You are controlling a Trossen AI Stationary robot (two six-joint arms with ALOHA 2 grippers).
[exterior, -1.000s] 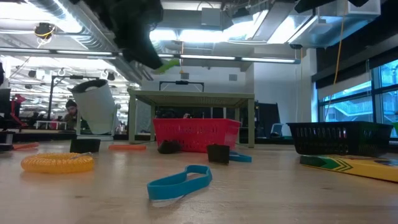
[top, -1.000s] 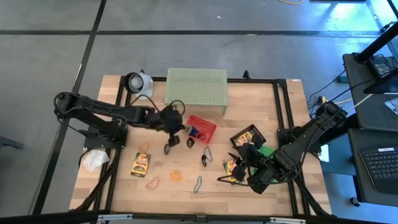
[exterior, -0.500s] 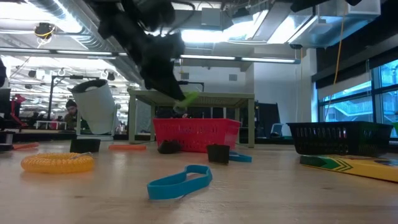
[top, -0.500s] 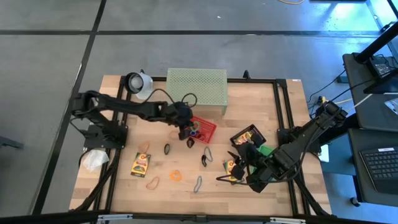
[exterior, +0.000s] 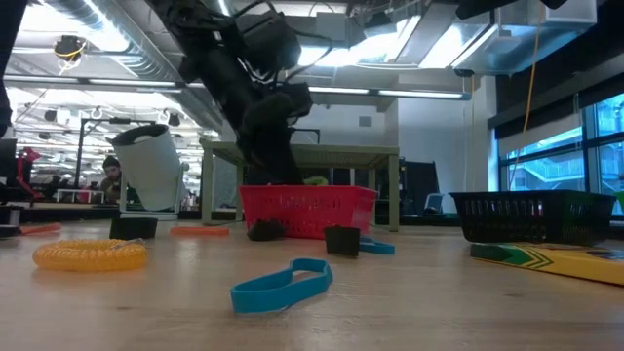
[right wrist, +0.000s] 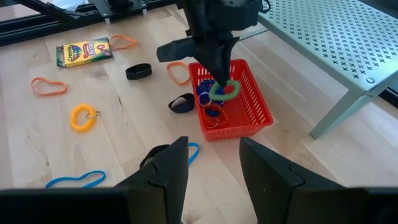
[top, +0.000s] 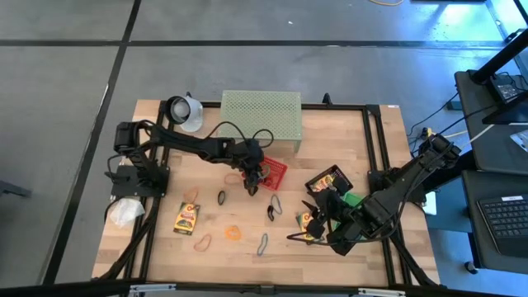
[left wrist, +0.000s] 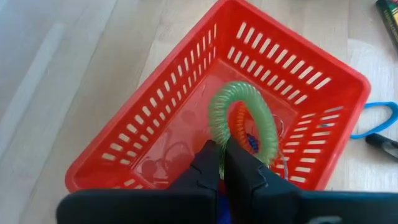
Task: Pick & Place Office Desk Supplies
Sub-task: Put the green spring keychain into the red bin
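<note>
My left gripper (top: 252, 171) is over the red basket (top: 275, 170), shut on a green coil loop (left wrist: 244, 119) that sits at the basket's rim (exterior: 314, 180). The basket holds blue and orange loops. Yellow-and-green crayon boxes lie at near left (top: 186, 217) and near right (top: 309, 223), and a third (top: 331, 179) lies in a black tray. Orange (top: 202, 242), yellow (top: 233, 233), black (top: 221, 197) and blue-grey (top: 262, 242) loops lie flat on the wood. My right gripper (right wrist: 214, 168) waits open over the near-right table. My left gripper pinches the green coil loop between its two fingers (left wrist: 208, 168) at one spot on the ring (left wrist: 219, 138), coming from above and pointing down. The loop hangs below the fingertips inside the red basket's opening; I cannot tell whether it touches the basket's contents.
A pale green perforated shelf (top: 260, 115) stands just beyond the red basket. A white round object (top: 183, 110) sits at the far-left corner, and a white wad (top: 124, 212) lies at the left edge. Black frame rails (top: 370, 140) run along the table's sides.
My left gripper has carried the green coil loop toward the table's right, from over the bare wood to over the red basket. It has come down until the loop hangs at the basket's rim. It has stayed shut.
</note>
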